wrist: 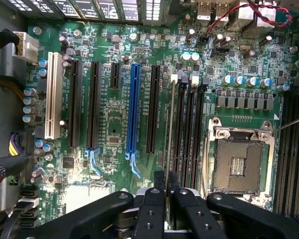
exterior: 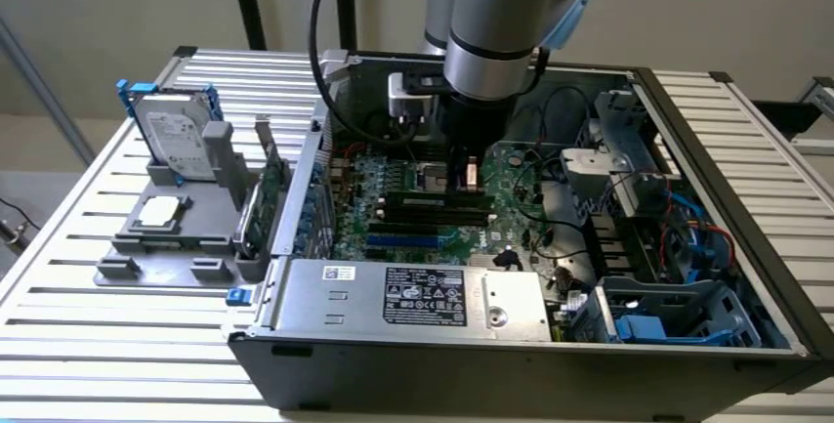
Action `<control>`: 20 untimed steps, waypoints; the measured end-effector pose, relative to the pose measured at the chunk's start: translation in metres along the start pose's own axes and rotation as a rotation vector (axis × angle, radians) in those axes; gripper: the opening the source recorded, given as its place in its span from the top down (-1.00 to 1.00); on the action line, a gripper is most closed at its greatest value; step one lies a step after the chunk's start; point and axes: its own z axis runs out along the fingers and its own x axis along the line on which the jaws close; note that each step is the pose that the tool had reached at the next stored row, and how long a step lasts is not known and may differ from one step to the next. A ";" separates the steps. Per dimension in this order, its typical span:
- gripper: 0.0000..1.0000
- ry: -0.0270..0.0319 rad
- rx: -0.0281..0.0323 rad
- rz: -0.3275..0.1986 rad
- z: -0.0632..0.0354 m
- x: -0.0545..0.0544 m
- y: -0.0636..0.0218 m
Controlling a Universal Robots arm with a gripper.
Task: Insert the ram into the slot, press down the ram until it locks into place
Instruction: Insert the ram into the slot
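Observation:
In the wrist view my gripper (wrist: pixel 167 193) is shut on the ram (wrist: pixel 170 134), a thin green stick seen edge-on that runs away from the black fingers (wrist: pixel 153 201). The ram lines up lengthwise with the parallel black memory slots (wrist: pixel 189 129) and lies along the outer edge of the nearest one (wrist: pixel 178 129). Whether it touches that slot I cannot tell. In the exterior view the gripper (exterior: pixel 464 181) hangs low inside the open computer case, holding the ram (exterior: pixel 466 169) just above the slots (exterior: pixel 431 210) on the motherboard.
A blue slot (wrist: pixel 133 107) and black expansion slots (wrist: pixel 94 104) lie beside the memory slots, and the processor socket (wrist: pixel 239 159) lies on their other side. The case walls (exterior: pixel 729 198), the power supply (exterior: pixel 417 296) and cables (exterior: pixel 573 237) crowd the arm. A grey holder (exterior: pixel 156 237) with a hard drive (exterior: pixel 176 140) stands outside.

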 end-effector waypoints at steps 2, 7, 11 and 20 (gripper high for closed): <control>0.73 -0.0011 0.0000 0.000 0.0022 0.000 0.0000; 0.73 -0.0041 -0.0009 0.000 0.0071 -0.001 -0.0002; 0.73 -0.0089 -0.0025 0.000 0.0097 -0.001 -0.0003; 0.73 -0.0111 -0.0050 -0.001 0.0142 -0.001 -0.0005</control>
